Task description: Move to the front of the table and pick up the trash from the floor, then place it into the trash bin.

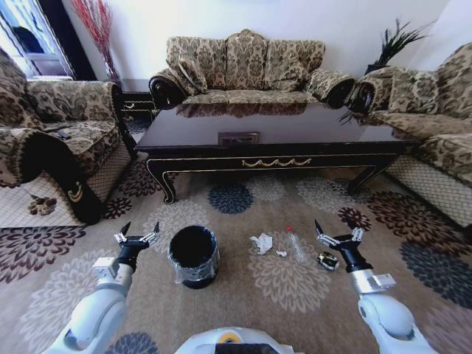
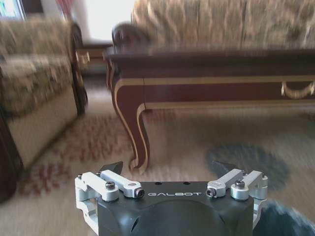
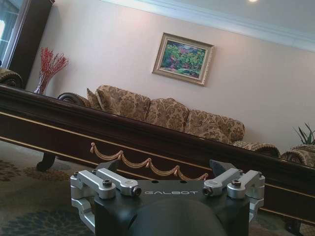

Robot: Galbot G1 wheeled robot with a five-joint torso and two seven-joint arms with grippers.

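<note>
Lying on the floor (image 1: 295, 287) before the surface (image 1: 265, 133), the trash (image 1: 261, 243) sits between the trash bin (image 1: 193, 256) and the released right end effector (image 1: 338, 237), while the left end effector (image 1: 136, 237), also released, hovers beside the bin.

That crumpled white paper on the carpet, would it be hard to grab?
The crumpled white paper looks light and soft, so it would probably squash between fingers rather than resist. Lying loose on the floor, it might skid if nudged. Rolling seems unlikely given its irregular folds.
</note>
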